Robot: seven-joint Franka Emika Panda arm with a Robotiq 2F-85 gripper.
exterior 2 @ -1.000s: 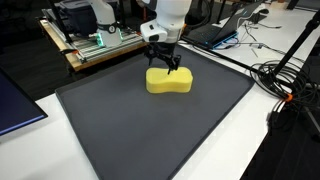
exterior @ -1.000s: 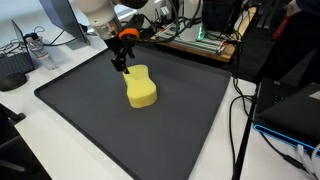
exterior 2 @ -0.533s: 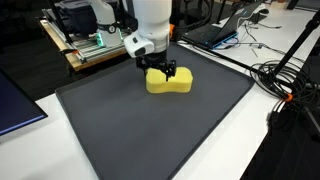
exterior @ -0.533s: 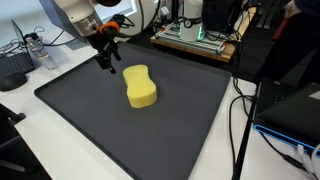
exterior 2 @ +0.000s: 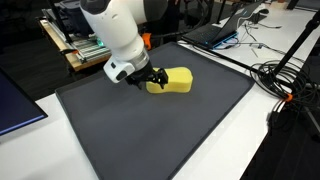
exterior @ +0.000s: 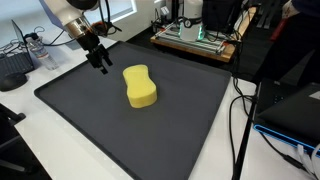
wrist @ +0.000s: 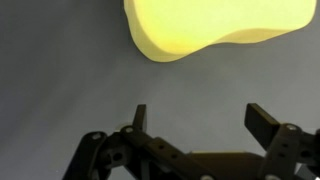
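Over the black mat (exterior: 110, 125), hovers near the yellow sponge (exterior: 140, 86) with gripper (exterior: 101, 66) spread wide; holds nothing; touches nothing.

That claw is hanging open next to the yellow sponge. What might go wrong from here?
The open gripper hangs low beside the sponge, not touching it; a sideways swing might knock the light sponge across the mat. Loose cables lie by the mat's edge; a wide sweep could snag them.
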